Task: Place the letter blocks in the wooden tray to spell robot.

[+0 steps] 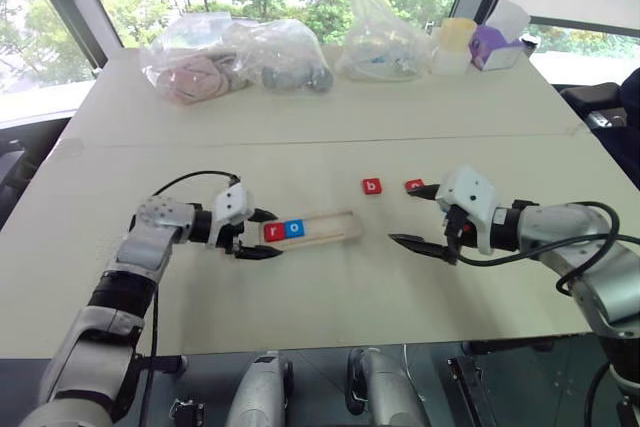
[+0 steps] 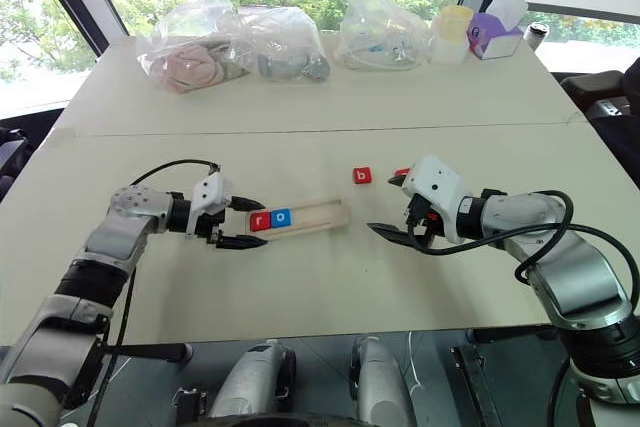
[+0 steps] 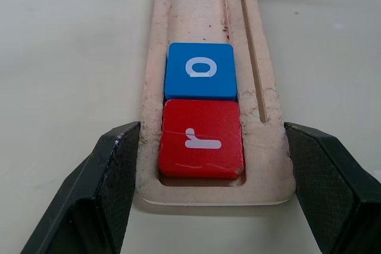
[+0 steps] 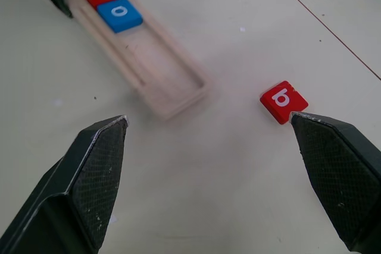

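Two blocks, red r [image 3: 201, 140] and blue o [image 3: 200, 71], sit in our wooden tray [image 3: 269, 147]. Our left gripper [image 3: 208, 188] squeezes the tray's left end; our right gripper [image 4: 214, 176] has its fingers apart near the red b [image 4: 284, 101].

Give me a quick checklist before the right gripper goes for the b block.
1. r and o seated at the tray end: ok.
2. Slot beside o free: ok.
3. Left gripper clamped on the tray end: ok.
4. Right gripper open: ok.
5. b block lying free, letter up: ok.
6. Remaining o and t located: cannot tell; one red block sits partly hidden behind the right gripper.
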You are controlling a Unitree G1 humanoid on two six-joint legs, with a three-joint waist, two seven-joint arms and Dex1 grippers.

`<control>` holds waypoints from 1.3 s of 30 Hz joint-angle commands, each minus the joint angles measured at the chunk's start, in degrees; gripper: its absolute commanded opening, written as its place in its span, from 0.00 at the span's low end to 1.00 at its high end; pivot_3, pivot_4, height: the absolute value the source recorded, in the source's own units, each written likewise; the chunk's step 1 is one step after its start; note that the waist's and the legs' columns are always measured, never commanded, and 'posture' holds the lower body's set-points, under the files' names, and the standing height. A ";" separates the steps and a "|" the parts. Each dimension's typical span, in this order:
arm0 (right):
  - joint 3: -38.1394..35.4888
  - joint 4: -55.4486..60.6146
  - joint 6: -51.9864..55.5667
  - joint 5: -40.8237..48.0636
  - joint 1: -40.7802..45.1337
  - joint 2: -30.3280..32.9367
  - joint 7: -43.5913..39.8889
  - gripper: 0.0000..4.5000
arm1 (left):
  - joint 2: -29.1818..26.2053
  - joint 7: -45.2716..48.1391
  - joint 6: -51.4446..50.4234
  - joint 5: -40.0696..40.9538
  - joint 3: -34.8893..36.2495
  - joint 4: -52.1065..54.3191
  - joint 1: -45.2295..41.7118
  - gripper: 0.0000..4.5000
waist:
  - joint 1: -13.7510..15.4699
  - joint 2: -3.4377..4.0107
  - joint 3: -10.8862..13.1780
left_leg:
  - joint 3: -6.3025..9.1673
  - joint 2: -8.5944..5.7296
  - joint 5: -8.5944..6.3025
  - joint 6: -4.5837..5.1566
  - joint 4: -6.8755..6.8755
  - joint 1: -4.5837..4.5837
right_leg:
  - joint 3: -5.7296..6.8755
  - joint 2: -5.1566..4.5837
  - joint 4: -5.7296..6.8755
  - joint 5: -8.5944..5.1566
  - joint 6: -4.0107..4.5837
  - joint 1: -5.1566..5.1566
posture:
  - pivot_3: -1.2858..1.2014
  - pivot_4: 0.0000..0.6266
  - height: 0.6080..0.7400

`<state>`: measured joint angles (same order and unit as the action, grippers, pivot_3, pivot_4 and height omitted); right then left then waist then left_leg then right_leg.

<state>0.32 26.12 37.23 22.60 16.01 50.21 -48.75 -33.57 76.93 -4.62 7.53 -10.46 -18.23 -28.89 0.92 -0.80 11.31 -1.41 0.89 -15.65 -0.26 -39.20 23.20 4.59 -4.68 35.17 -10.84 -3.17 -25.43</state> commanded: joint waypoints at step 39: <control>1.03 1.16 -0.43 -0.37 1.87 -1.28 0.36 1.00 | 0.15 -3.35 -0.19 3.28 -1.69 10.32 3.64 0.99 | -0.08 0.00 0.00 | 0.02 0.01 0.00 0.00 -0.01 0.01 | 0.00 0.02 -0.01 -0.12 0.01 -0.01 | 0.52 0.24 1.00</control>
<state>1.86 26.13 37.22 22.22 16.93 48.89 -48.27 -32.65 73.16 -4.29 8.86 -14.00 -10.00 -25.11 0.84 -0.80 11.31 -1.39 0.89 -15.65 -0.26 -39.21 23.22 4.59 -4.66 35.16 -10.96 -3.16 -25.45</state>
